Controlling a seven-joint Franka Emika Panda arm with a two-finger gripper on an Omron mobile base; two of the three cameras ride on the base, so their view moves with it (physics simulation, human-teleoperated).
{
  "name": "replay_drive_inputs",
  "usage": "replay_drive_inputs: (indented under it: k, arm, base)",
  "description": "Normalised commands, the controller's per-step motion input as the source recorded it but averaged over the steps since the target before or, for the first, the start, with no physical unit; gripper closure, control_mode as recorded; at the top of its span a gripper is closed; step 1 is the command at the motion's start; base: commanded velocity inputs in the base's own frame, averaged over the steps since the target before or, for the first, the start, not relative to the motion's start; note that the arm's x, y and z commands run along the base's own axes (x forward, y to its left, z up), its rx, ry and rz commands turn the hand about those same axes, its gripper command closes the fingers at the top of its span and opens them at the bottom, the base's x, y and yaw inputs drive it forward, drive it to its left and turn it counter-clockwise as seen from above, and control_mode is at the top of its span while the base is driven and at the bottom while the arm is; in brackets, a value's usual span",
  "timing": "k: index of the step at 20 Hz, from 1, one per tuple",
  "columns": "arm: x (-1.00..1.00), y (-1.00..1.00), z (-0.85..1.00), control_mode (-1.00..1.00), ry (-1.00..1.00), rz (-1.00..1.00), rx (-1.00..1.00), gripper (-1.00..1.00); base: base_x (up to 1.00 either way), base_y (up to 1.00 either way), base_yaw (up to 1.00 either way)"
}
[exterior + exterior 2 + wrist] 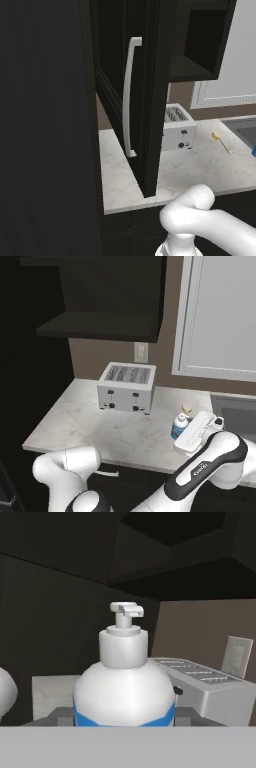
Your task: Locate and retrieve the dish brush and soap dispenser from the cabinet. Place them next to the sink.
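Note:
The soap dispenser [124, 682], a white pump bottle with a blue band, stands upright close in front of the hand camera. My gripper [124, 717] is shut on the soap dispenser, with a dark fingertip on each side of its belly. From the right base view the soap dispenser [179, 426] is low over the marble counter, just left of the sink [235, 415], and the gripper [184, 432] reaches it from the right. The dish brush [220, 140] lies on the counter beside the sink [247, 129]; its tan head [187, 409] shows behind the bottle. The black cabinet [145, 100] stands with its door open.
A silver-white toaster [126, 387] sits at the back of the counter [75, 421], left of the bottle, under a dark open shelf [100, 326]. The open cabinet door with its long pale handle [129, 95] juts out over the counter's left end. A pale framed panel [220, 316] rises behind the sink.

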Motion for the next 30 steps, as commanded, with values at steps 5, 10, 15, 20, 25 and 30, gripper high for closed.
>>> replay_drive_inputs:
  k: [5,10,15,20,25,30]
  arm:
    - [0.17,-0.14,-0.34,-1.00,0.00,0.05,-0.04,1.00]
    - [0.16,-0.12,-0.30,-1.00,0.01,0.02,-0.03,1.00]
    - [0.15,-0.11,-0.26,-1.00,0.01,0.00,-0.03,1.00]
    - [0.14,-0.05,-0.16,-1.00,0.02,0.00,-0.06,1.00]
    - [0.21,-0.04,-0.19,-1.00,0.03,0.00,-0.06,1.00]
    - [0.27,-0.02,-0.27,-1.00,0.01,0.00,-0.04,1.00]
  base:
    - [0.00,0.00,0.00]
    - [0.00,0.00,0.00]
    - [0.00,0.00,0.00]
    - [0.00,0.00,0.00]
    - [0.00,0.00,0.00]
    - [0.00,0.00,0.00]
